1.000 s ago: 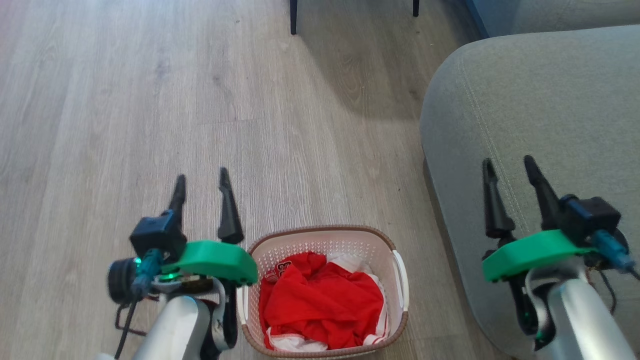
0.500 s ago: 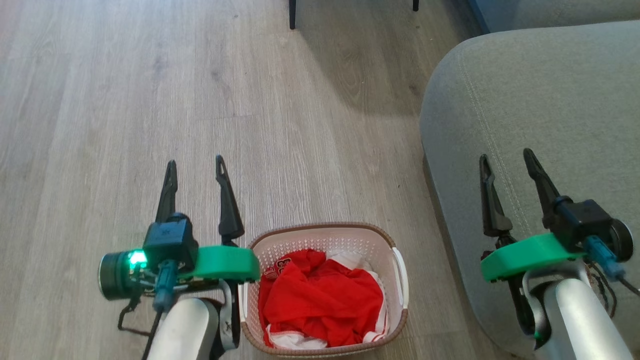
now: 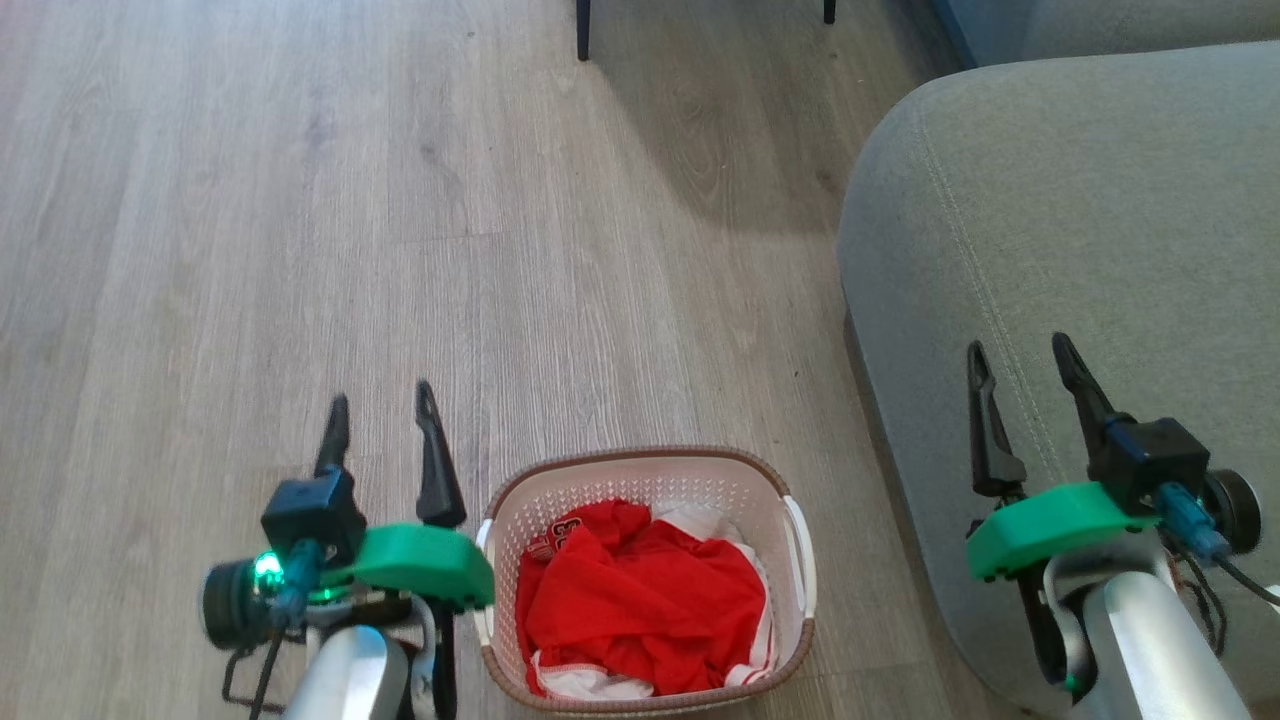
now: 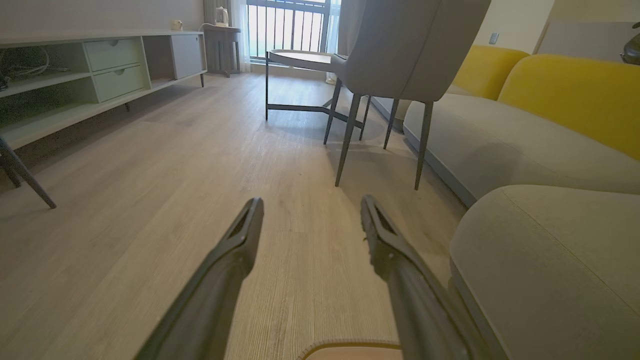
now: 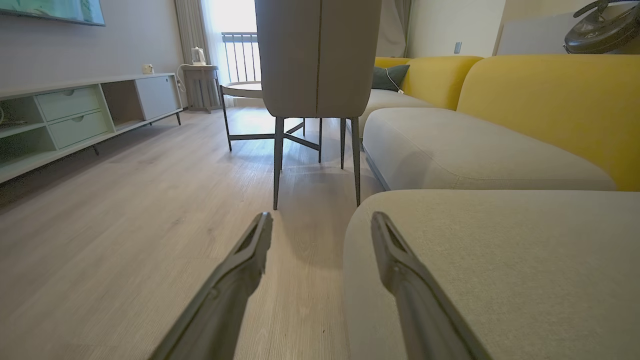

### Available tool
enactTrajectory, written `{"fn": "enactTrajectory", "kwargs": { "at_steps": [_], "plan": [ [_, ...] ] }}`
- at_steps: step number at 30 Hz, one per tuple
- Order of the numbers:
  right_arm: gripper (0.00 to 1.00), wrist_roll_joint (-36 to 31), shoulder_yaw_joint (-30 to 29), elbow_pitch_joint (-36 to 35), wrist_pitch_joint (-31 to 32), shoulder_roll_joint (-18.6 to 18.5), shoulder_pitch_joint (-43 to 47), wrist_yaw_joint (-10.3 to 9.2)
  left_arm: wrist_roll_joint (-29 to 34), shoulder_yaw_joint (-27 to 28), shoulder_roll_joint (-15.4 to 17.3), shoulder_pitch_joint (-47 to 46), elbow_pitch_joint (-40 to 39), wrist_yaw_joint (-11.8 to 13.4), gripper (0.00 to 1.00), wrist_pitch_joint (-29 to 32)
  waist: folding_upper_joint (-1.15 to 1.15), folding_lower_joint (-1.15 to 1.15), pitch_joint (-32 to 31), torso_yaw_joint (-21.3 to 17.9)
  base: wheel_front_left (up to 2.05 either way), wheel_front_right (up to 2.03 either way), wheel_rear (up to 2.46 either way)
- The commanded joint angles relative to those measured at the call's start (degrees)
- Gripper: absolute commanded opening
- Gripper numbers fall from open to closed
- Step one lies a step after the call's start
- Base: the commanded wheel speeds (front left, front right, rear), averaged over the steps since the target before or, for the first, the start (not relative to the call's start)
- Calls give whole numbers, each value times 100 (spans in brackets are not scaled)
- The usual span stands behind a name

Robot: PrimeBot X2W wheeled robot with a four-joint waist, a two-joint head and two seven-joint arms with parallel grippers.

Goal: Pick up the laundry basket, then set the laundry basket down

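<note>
Wood floor (image 3: 300, 200), grey sofa (image 3: 1080, 200)

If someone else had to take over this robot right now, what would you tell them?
Left gripper: open, empty, above the floor just left of the laundry basket.
Right gripper: open, empty, over the grey sofa edge.
The laundry basket stands on the floor between the arms, red clothes inside, untouched.
Done: nothing gripped; whether it was already lifted, I cannot tell.
Left: if not, grasp, lift, set down.
</note>
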Motion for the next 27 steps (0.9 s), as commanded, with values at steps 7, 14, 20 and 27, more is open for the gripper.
{"fn": "enactTrajectory", "kwargs": {
  "at_steps": [7,14,20,27],
  "plan": [
    [100,-22,127,182,-68,71,-106,41,-78,214,-14,-127,60,-380,100,-47,0,0,0,-8,0,0,0],
    [100,-21,164,209,-68,65,-122,41,-182,265,-14,-100,137,-408,100,-47,0,0,22,-8,0,0,0],
    [100,-49,161,233,-68,63,-126,41,-257,277,-14,-105,183,-442,100,-47,0,0,28,-10,0,0,0],
    [100,-61,161,230,-68,46,-149,41,-250,272,-15,-127,148,-478,100,-47,0,0,92,-6,0,0,0]
  ]
}}
